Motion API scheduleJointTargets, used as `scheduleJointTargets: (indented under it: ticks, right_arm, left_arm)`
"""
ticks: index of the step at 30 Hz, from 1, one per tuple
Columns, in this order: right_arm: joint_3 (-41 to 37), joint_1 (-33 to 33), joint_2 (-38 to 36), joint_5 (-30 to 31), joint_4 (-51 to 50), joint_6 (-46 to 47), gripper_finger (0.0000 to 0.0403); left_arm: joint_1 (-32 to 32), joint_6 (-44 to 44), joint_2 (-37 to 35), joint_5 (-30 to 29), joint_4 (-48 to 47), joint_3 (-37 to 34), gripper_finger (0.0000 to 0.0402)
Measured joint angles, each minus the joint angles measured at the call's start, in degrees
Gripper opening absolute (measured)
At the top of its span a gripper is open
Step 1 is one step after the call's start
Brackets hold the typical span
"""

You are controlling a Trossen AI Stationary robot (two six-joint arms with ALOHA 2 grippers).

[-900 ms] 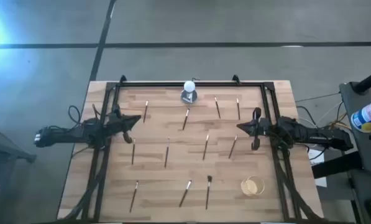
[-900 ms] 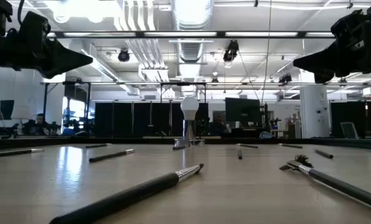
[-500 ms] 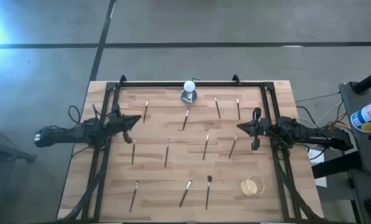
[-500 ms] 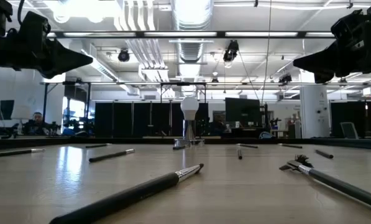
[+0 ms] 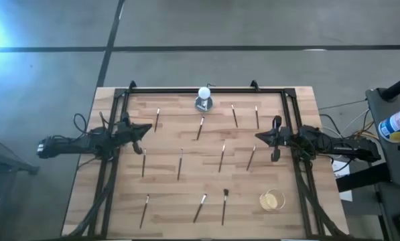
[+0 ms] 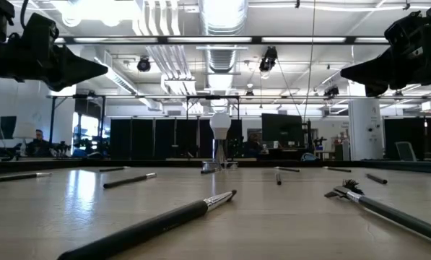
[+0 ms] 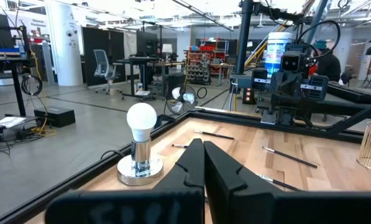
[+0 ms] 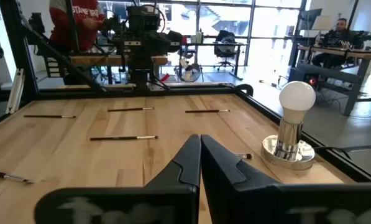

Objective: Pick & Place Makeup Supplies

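Note:
About a dozen thin makeup brushes lie flat and scattered over the wooden table, among them one at the far middle (image 5: 200, 128), one in the centre (image 5: 222, 158) and one with a dark bristle tip near the front edge (image 5: 224, 205). In the low view a dark-handled brush (image 6: 150, 224) lies closest. My left gripper (image 5: 149, 127) hovers shut at the table's left side, above the wood, its fingers closed together in the left wrist view (image 7: 204, 144). My right gripper (image 5: 256, 136) hovers shut at the right side (image 8: 201, 138). Neither touches a brush.
A white light bulb on a round chrome base (image 5: 204, 99) stands at the far edge's middle. A gold wire cup (image 5: 272, 200) stands near the near right corner. A black frame rail (image 5: 186, 90) borders the table. A person in red (image 8: 79, 25) is beyond the table.

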Motion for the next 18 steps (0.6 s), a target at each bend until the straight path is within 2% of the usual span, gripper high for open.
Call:
scheduleJointTargets:
  ticks: [18]
  right_arm:
    - [-0.01, 0.01, -0.01, 0.00, 0.30, -0.37, 0.0008]
  left_arm:
    - [0.00, 0.00, 0.01, 0.00, 0.00, 0.00, 0.0000]
